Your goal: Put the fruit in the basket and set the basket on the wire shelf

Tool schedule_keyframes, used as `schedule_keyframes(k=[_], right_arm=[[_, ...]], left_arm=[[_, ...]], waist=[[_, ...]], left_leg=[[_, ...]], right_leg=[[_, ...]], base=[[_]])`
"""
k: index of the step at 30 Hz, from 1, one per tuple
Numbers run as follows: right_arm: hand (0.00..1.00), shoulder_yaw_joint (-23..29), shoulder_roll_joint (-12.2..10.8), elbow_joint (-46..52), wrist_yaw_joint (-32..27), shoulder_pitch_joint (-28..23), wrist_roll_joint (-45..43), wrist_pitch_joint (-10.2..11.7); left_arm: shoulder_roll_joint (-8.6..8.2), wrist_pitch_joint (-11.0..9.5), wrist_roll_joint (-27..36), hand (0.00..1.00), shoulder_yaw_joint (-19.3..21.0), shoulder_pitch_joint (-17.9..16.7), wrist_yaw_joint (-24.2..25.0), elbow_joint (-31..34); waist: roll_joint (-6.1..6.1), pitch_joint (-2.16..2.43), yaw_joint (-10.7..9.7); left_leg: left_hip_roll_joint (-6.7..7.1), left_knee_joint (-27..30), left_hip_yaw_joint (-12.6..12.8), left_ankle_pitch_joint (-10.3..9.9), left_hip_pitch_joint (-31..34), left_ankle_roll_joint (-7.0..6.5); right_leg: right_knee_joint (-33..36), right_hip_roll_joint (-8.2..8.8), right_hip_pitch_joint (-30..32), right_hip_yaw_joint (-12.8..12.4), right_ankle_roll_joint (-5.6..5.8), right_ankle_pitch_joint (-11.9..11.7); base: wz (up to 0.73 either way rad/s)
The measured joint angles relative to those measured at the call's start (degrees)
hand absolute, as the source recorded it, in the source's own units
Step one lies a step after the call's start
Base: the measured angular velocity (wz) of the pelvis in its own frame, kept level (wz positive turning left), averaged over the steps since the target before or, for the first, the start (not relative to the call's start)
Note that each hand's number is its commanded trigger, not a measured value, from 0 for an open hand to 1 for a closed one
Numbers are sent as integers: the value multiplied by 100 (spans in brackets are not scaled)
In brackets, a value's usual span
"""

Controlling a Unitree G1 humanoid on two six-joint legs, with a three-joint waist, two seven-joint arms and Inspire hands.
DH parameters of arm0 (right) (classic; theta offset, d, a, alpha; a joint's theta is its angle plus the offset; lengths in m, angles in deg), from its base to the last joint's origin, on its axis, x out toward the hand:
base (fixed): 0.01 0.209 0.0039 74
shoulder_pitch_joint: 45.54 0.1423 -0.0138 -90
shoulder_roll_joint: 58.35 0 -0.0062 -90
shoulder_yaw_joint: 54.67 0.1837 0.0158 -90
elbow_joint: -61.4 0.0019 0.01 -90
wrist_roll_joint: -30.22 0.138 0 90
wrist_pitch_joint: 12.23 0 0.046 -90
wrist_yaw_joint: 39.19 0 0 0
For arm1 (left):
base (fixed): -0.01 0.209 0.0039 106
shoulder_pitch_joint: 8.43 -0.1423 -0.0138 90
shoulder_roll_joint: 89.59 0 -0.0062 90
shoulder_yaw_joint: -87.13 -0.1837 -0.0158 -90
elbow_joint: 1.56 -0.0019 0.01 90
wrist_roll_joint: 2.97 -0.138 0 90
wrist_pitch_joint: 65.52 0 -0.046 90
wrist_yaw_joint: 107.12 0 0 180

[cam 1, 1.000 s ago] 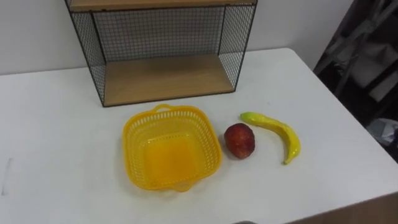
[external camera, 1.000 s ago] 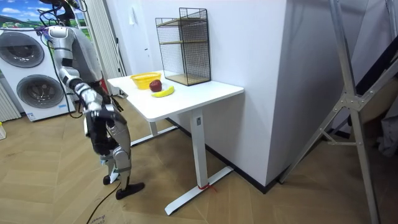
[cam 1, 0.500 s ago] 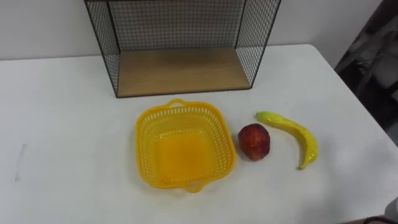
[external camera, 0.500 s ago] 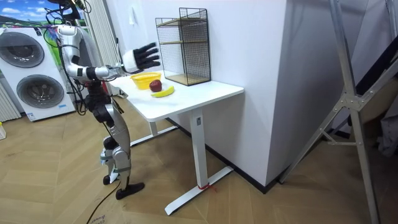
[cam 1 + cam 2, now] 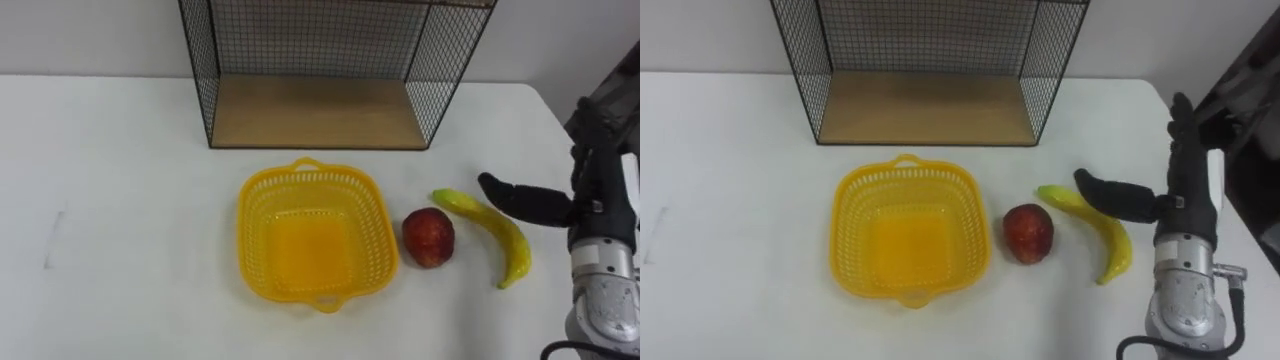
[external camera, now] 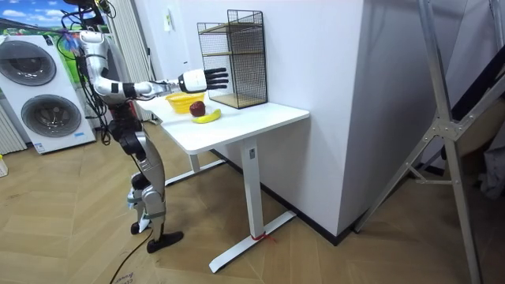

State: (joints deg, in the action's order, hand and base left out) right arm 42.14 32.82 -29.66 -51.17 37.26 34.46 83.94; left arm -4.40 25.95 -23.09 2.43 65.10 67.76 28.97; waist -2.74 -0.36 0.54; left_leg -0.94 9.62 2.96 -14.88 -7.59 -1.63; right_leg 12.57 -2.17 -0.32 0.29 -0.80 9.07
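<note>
Against 0.5 s ago my head camera has swung, so the whole eye view has shifted. Nothing on the table (image 5: 120, 200) has moved.

At the far edge the shelf (image 5: 315, 112) stands with its open front facing me. Just in front of it, about mid-table, sits the basket (image 5: 244, 230), upright and empty, 1 handle toward the shelf and 1 toward the near edge. Just beside its right rim, not quite touching, lies the apple (image 5: 429, 238). Right of that, close by but apart, lies the banana (image 5: 497, 232). Its long axis runs diagonally: the green stem end points far-left toward the shelf, and the tip points near-right toward the table's right corner, with the curve bulging to the far right. Both fruits are out on the table and neither is in the basket.

The real change is at the right. My right hand (image 5: 1188, 195) has come in, where 0.5 s ago only a sliver showed at the bottom corner. Its fingers (image 5: 1181, 125) are straight and point away from me, the thumb (image 5: 1115, 194) sticks out leftward over the banana's stem end, and it holds nothing.

In the room view the robot stands upright at the table's long side on the room view's left. Its right arm now reaches further out, with the hand above the fruit.
</note>
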Motion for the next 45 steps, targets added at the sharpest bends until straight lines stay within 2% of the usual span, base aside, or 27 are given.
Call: schedule_keyframes(k=[10,25,31,36,45], right_arm=[[0,-114,7,-31,421,2,-48,0],[0,-116,5,-352,824,-92,-342,0],[0,-207,7,-352,914,-115,-416,0],[0,-549,2,-351,980,-107,-451,0],[0,-595,-10,-258,1247,-62,-486,0]], left_arm=[[-2,39,-1,0,-2,-4,76,7],[-5,23,-32,0,-11,-46,80,220],[-10,24,-75,0,-123,-101,83,220],[-3,24,-73,0,-147,-65,94,219],[8,23,-73,0,-215,46,94,220]], waist=[[63,5,-4],[15,38,1],[5,31,8],[24,17,50],[47,13,143]], left_leg=[[-10,5,-40,0,-68,1],[-11,22,-42,0,-150,1],[-13,25,-55,0,-156,1],[-11,31,-72,0,-153,2],[-17,34,-94,0,-106,3]], right_leg=[[-15,4,-95,62,-1,0],[-2,5,-174,75,-12,-7],[-1,6,-183,86,-15,-9],[-9,13,-193,100,-18,-11],[-12,15,-167,139,-18,-11]], base=[[3],[0],[0],[0],[1]])
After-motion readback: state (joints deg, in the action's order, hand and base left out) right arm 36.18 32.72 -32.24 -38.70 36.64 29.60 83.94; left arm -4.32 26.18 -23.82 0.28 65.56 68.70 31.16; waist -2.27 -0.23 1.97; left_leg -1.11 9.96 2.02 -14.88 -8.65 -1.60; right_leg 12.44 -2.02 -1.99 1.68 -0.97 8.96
